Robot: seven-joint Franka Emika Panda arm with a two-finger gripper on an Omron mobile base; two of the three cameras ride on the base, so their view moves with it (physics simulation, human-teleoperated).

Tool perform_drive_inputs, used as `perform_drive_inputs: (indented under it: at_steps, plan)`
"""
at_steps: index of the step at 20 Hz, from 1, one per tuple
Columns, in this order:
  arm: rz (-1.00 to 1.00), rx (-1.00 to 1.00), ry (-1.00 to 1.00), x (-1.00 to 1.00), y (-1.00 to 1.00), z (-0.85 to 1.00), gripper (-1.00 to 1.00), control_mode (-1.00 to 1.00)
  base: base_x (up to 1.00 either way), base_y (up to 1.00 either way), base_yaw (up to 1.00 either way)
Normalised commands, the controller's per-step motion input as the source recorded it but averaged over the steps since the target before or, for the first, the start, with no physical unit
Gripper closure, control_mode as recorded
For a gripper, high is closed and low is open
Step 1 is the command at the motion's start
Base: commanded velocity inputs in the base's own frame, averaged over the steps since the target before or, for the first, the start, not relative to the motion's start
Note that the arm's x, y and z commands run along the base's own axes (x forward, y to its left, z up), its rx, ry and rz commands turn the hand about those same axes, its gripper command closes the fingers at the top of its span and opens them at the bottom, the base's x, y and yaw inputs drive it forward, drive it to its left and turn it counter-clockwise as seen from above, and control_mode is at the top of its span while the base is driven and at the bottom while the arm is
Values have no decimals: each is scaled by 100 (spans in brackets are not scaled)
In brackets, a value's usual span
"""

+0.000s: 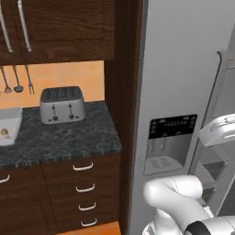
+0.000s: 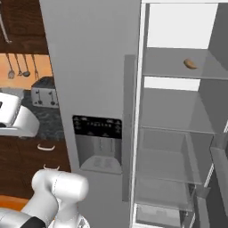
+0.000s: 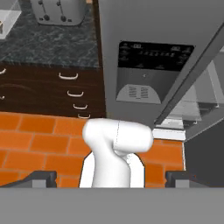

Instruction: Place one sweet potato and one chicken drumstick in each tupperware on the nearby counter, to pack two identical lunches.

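One pale-grey tupperware (image 1: pixel 10 120) stands at the left end of the speckled counter (image 1: pixel 69 137), with a small tan bit of food (image 1: pixel 4 133) inside it. The same tupperware (image 3: pixel 9 15) sits in the top left corner of the hand view. On the top shelf of the open fridge lies a small tan-brown curved piece of food (image 2: pixel 190 63); whether it is a drumstick or a sweet potato I cannot tell. My gripper (image 3: pixel 111 177) is open, its fingertips (image 3: pixel 41 177) wide apart with nothing between them. It is raised in front of the fridge and looks down at the floor and my own arm.
A silver four-slot toaster (image 1: pixel 62 104) stands at the back of the counter beside the fridge. The fridge's left door with the dispenser (image 2: pixel 98 142) is closed; the right side stands open, showing glass shelves (image 2: pixel 169 129). Dark drawers (image 1: pixel 82 188) sit below the counter, over an orange tiled floor (image 3: pixel 39 140).
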Motion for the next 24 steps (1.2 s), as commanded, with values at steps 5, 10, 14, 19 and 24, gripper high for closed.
perform_drive_inputs:
  at_steps: [5, 10, 14, 19, 24]
  plan:
    - [0, 0, 0, 0, 0, 0, -100, 100, -13, -95, 17]
    - [0, 0, 0, 0, 0, 0, -100, 100, -2, -71, 3]
    - [0, 0, 0, 0, 0, 0, -100, 100, -2, -44, 1]
    - [0, 0, 0, 0, 0, 0, -100, 100, -1, -40, 3]
    - [0, 0, 0, 25, -4, 0, -100, -100, 0, -3, 0]
